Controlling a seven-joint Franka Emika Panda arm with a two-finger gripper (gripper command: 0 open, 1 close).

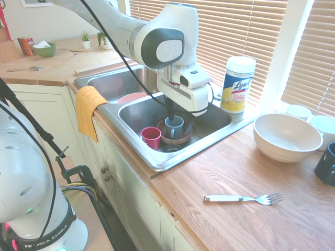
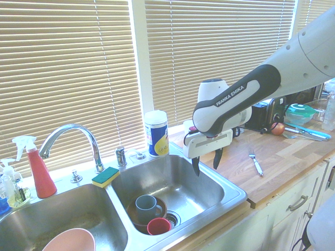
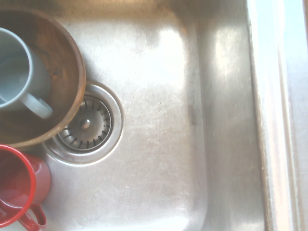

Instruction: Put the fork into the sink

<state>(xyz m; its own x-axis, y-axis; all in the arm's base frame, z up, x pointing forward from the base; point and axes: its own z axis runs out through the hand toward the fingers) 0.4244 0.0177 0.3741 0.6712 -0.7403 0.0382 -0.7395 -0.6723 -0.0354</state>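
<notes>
Right now, the gripper (image 2: 207,163) is hanging over the near-window side of the sink (image 2: 172,180), pointing down with its fingers spread apart and holding nothing. Below it, in the basin, a blue mug (image 3: 14,72) is sitting inside a brown bowl (image 3: 60,72), and a red mug (image 3: 21,187) is standing just beside that bowl (its handle is showing clearly from above). The drain (image 3: 85,123) is peeking out next to both. In the other basin, a pink dish (image 2: 70,243) is lying low.

The fork (image 1: 243,198) is resting on the table (image 1: 209,225), outside the sink, its white handle pointing toward the sink and its tines pointing away from it. Near the fork, a pale bowl (image 1: 288,137) is standing (quite a roomy one), with a dark mug (image 1: 327,166) close by.

Behind the basins, the wipes (image 2: 157,135) are standing upright, a sponge (image 2: 105,177) is lying on the ledge between the basins, and the faucet (image 2: 78,130) is curving over. A red spray bottle (image 2: 41,172) is standing farther along, while an orange towel (image 1: 89,112) is draping over the front edge.
</notes>
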